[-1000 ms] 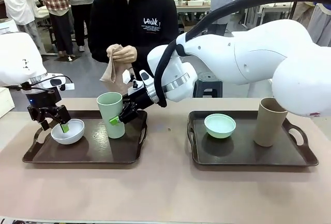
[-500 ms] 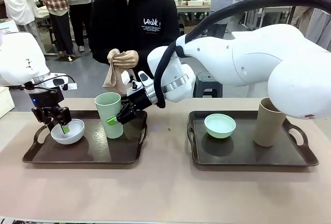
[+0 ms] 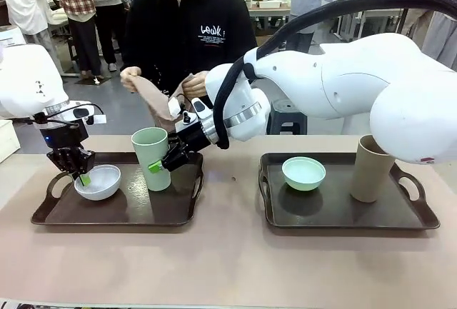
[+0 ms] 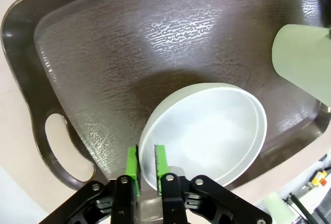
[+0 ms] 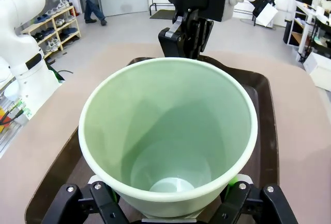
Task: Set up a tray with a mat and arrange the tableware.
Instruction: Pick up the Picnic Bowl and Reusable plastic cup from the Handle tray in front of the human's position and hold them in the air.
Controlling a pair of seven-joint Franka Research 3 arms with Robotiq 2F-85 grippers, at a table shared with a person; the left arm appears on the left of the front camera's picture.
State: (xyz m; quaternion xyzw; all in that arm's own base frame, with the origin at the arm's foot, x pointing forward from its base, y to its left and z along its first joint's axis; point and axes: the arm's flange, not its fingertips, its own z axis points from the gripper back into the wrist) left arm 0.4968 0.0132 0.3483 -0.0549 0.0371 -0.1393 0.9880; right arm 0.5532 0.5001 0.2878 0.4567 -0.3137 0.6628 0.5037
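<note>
**Front view, left half.** The left tray, dark brown with handles, is seen lying on the table.
- The white bowl is placed in the left part of this tray.
- The left gripper is lowered onto the bowl's left rim.
- In the left wrist view, the green pads are drawn narrow, and the bowl's rim is pinched between them at the lower centre of the frame.

**Centre left.** The pale green cup is found upright over the right part of the same tray.
- It is clasped low on its side by the right gripper.
- In the right wrist view, one finger is seen on each side of the cup at the bottom edge of the frame.
- Whether the cup's base is resting on the tray cannot be told.

**Right half.** The right tray is noted on the table, well apart from the left one.
- The mint green bowl is set at its left.
- The tan-brown cup stands upright at its right.
- Neither item is touched.

**Upper centre left.** A tan cloth is held between the person's hands behind the table.
</note>
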